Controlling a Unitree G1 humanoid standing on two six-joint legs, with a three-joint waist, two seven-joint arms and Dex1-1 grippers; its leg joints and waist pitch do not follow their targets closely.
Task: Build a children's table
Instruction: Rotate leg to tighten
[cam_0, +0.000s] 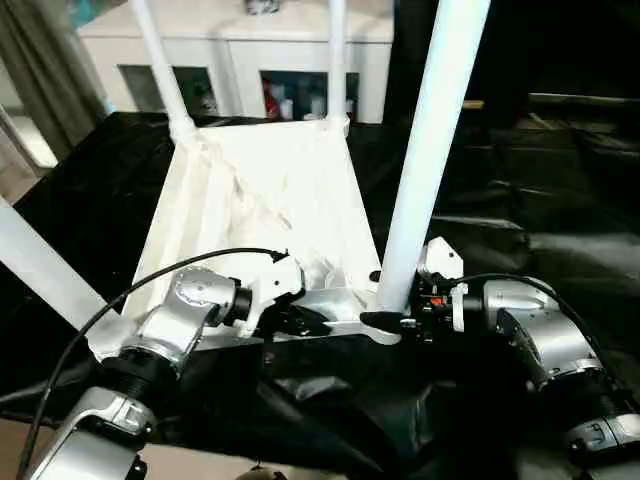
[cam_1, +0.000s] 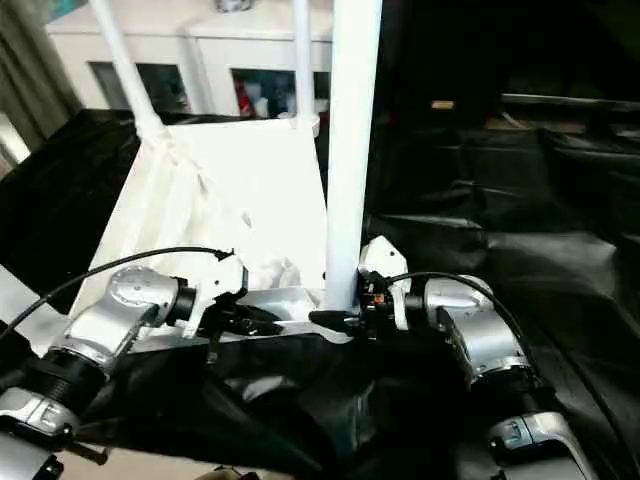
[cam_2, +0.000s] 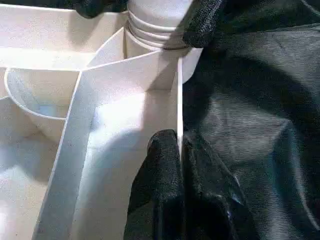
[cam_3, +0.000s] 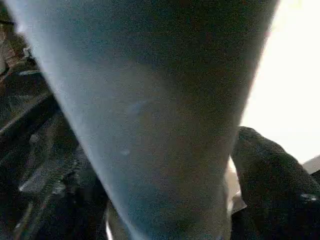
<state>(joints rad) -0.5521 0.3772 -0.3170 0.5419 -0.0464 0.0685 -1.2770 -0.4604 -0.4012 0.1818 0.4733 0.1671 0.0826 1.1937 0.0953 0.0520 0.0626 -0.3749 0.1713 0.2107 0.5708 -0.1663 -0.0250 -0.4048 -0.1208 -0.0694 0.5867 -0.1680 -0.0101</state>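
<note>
Right gripper (cam_0: 385, 321) clamps leg (cam_0: 428, 140) base at near right socket; left gripper (cam_2: 180, 150) pinches tabletop (cam_0: 270, 190) near rim. Light, stiff, slick plastic: grip low.

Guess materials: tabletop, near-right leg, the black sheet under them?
Tabletop: looks like moulded white plastic, thin ribs on its upturned underside, slight sheen. Near-right leg: smooth white tube, probably plastic; metal can't be ruled out. Black sheet: glossy, wrinkled film, likely plastic sheeting.
</note>
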